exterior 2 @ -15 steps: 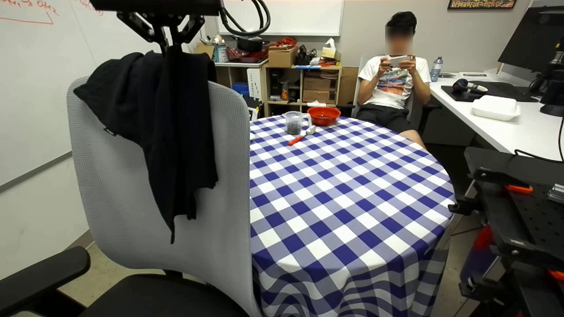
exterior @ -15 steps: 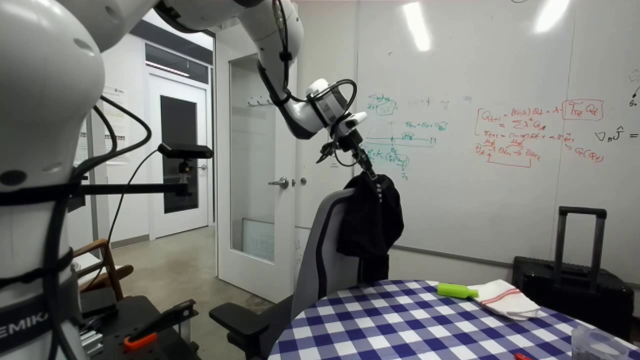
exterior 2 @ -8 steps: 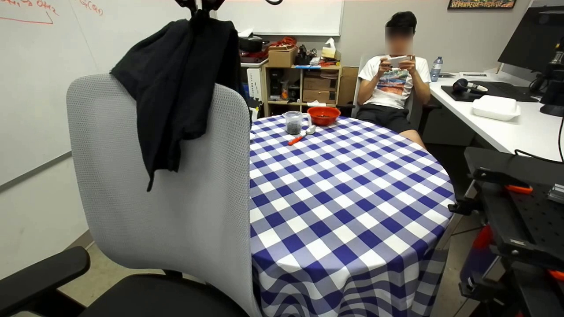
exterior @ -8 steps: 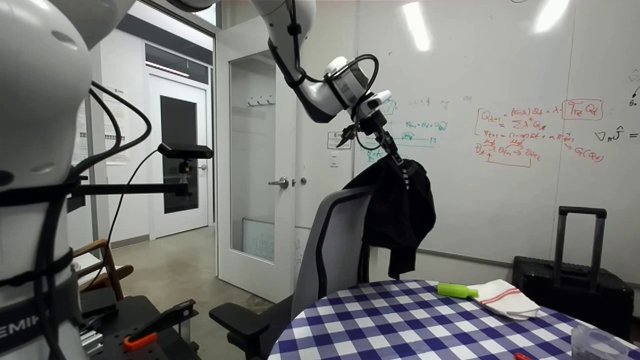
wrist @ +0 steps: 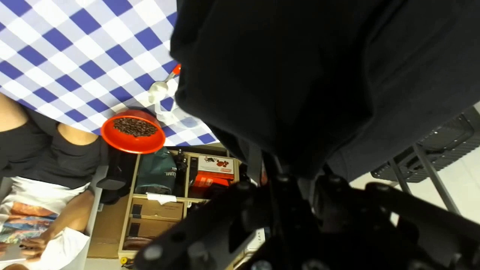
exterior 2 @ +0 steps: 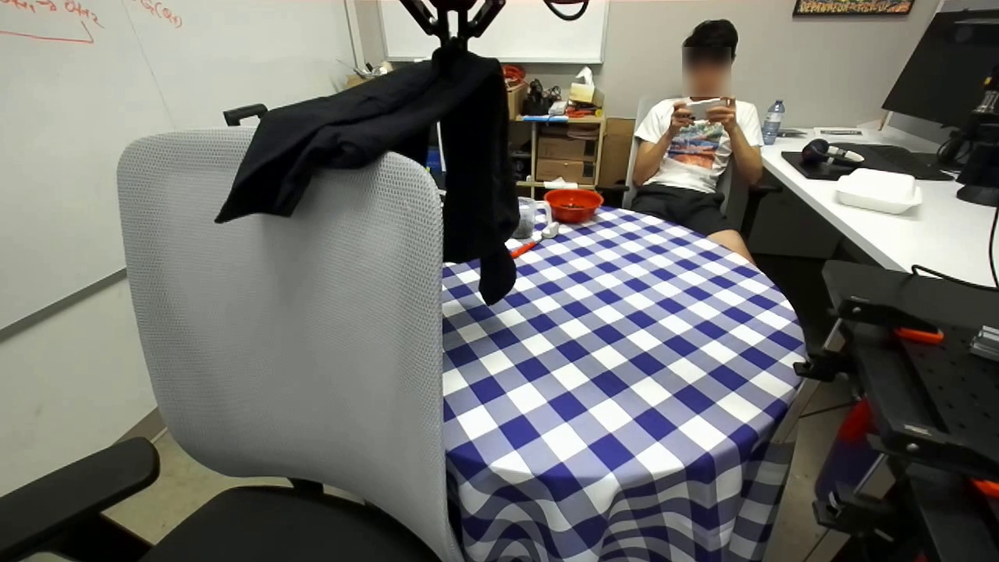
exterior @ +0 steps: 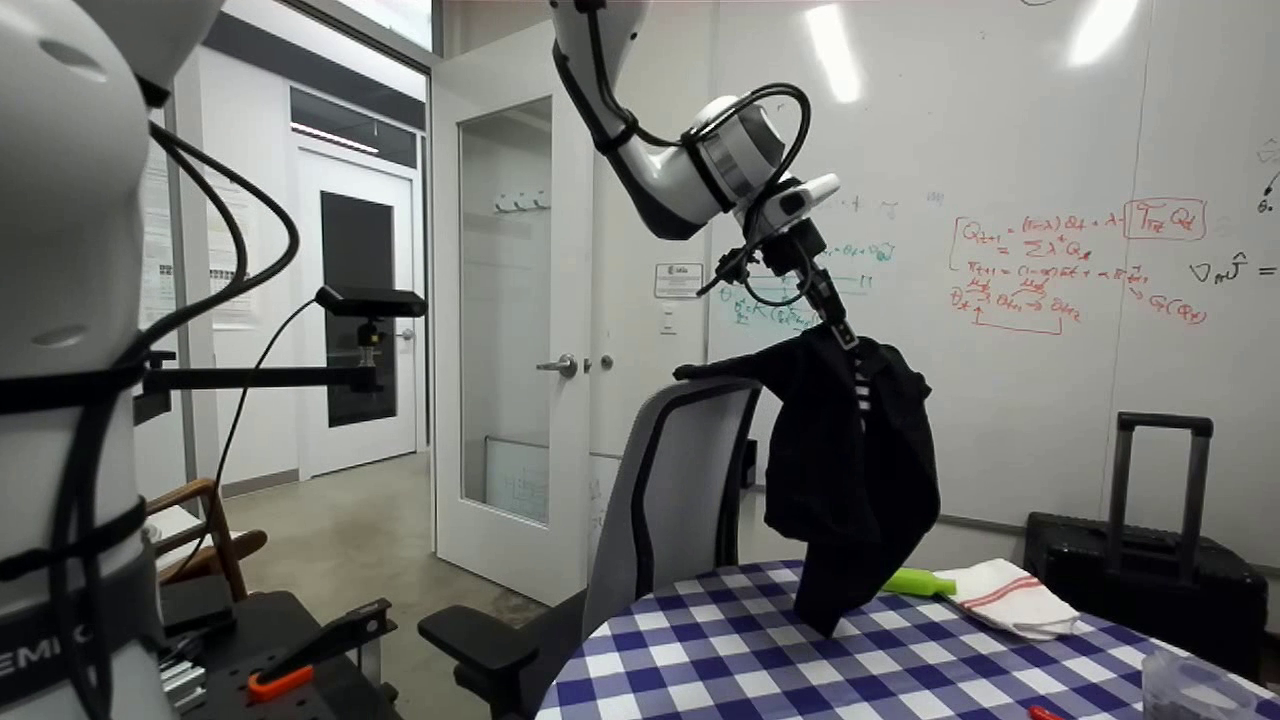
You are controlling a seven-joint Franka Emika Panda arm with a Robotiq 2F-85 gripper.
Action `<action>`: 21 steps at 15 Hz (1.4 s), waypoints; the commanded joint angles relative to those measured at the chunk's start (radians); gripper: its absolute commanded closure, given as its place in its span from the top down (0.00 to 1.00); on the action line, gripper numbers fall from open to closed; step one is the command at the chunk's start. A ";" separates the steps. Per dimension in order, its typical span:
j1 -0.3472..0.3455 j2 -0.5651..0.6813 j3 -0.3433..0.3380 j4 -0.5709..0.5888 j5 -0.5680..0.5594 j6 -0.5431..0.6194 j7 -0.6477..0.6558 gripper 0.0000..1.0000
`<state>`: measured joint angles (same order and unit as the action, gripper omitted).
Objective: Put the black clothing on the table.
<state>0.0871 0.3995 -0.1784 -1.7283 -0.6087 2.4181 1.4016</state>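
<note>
The arm [exterior: 665, 190] is showing rounded white shells [exterior: 60, 220] and a grey ring [exterior: 742, 152] near its hand [exterior 2: 453, 44]. Black cables [exterior: 80, 470] are looping along it, straps [exterior: 50, 392] binding them, and a dark band [exterior: 45, 648] is bearing "EMI". The hand is showing black links [wrist: 423, 212] with round screws [wrist: 153, 252].

Between my fingers [exterior: 829, 302], clothing [exterior: 850, 460]: one end across the chair [exterior 2: 281, 312], the other over the table [exterior 2: 624, 375]. On the table, in an exterior view: scoop [exterior 2: 549, 231] before cup [exterior 2: 527, 209], bowl [exterior 2: 574, 215] right of cup; behind the table, a person [exterior 2: 695, 152]. Wrist view: beans [wrist: 134, 126] in bowl.
</note>
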 commanded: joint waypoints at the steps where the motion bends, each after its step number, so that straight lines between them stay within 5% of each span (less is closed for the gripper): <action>1: -0.018 -0.078 -0.014 -0.094 0.015 0.024 0.015 0.04; 21: -0.040 -0.173 0.024 -0.124 0.012 0.037 0.082 0.04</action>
<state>0.0364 0.2288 -0.1815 -1.8366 -0.6084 2.4386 1.4761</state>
